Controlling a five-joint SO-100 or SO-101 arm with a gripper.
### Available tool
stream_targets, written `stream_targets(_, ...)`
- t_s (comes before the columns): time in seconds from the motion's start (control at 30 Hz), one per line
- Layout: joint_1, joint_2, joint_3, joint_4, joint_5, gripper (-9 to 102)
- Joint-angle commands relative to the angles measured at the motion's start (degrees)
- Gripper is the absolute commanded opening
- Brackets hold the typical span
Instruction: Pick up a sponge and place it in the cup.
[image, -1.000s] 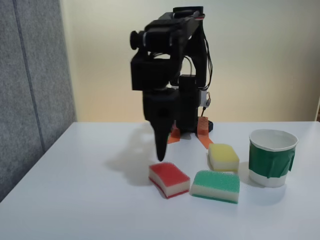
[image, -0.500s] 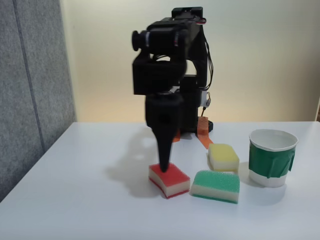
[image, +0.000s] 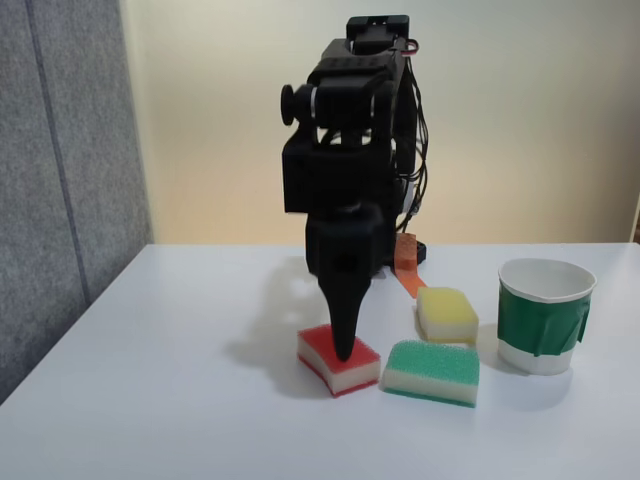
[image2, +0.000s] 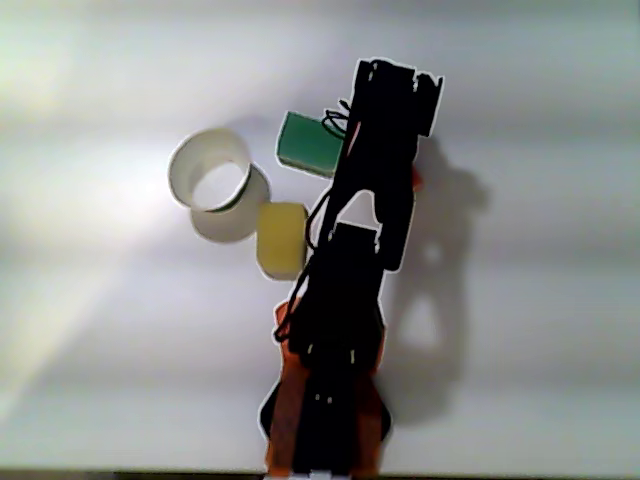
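A black arm's tapered gripper (image: 344, 352) pressed its tip onto the bristly red top of the sponge (image: 338, 359), a layered red-and-cream block near the white table's (image: 160, 400) front in the fixed view; whether its fingers were parted could not be told. A second before, the tip had been over the left part of the sponge. A green-topped sponge (image: 433, 371) lay just right, a yellow sponge (image: 447, 313) behind it. The green-banded paper cup (image: 543, 315) stood farther right, bare table lying left.

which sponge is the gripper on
The red sponge: the gripper tip sits on its top. The green sponge and yellow sponge lie apart, nearer the cup.
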Motion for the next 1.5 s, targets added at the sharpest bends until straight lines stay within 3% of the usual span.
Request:
stream_targets(0.0,0.7,0.2,-0.1,-1.2,-0.4,51)
stream_targets(0.23,1.6,0.3,3.3,-3.7,0.9,46)
stream_targets(0.43,1.6,0.9,6.2,-2.8,1.8,20)
stream_targets(0.53,1.7,0.8,6.4,-1.8,1.4,0)
stream_targets(0.97,1.9,8.6,6.2,1.5,0.0,0)
stream_targets(1.23,0.0,29.1,13.4,1.4,3.8,0)
stream_targets(1.47,-9.1,49.7,27.3,-4.9,13.7,0)
